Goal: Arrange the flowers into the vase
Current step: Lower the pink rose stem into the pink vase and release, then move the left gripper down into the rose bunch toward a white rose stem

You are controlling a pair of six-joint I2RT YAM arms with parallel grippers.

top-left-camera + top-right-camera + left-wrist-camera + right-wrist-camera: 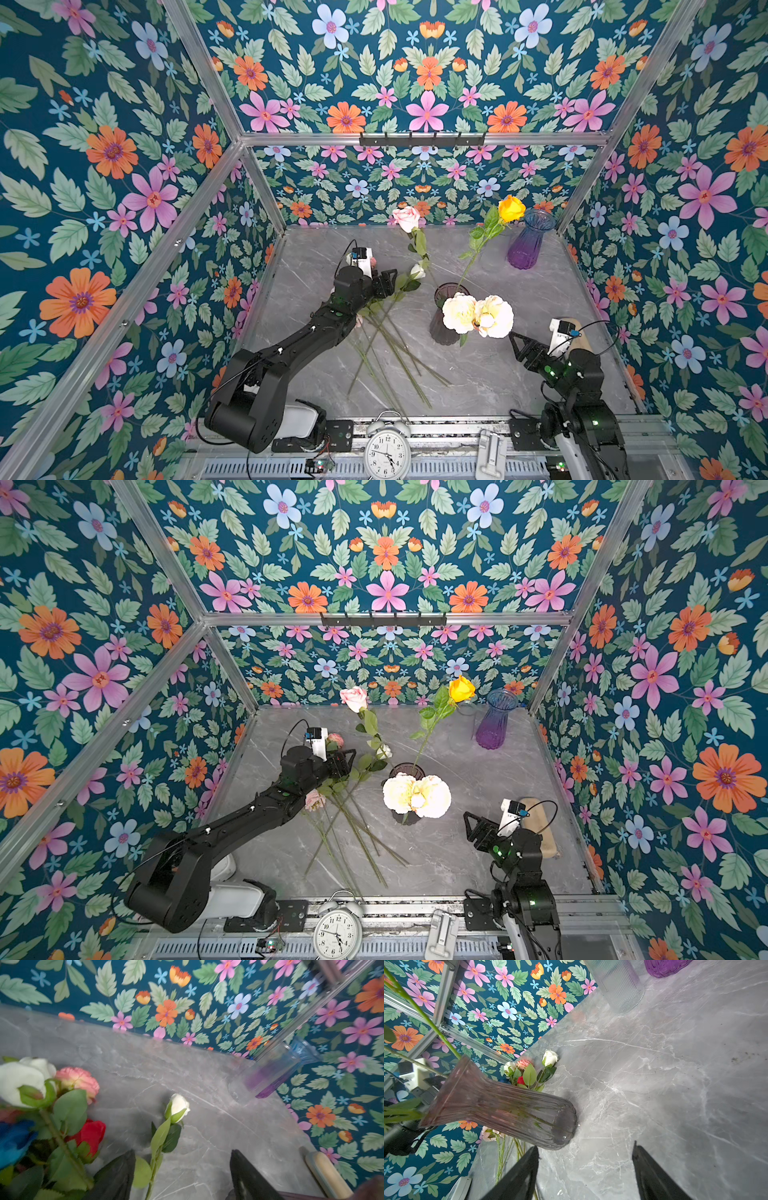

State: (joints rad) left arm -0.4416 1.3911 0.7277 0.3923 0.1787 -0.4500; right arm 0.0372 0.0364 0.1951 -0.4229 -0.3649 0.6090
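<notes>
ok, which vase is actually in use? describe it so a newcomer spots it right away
On the grey marble table, look at the middle, just right of the loose flowers lying flat. The smoky ribbed vase stands there, two big cream blooms hanging over its rim. Unlike the purple-and-blue vase in the back right corner, it is dark-tinted and already holds stems.

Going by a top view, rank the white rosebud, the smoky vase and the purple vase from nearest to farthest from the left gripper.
1. white rosebud, right beside the tips of the left gripper.
2. smoky vase, mid-table, to the gripper's right.
3. purple vase, far back right corner.
</notes>
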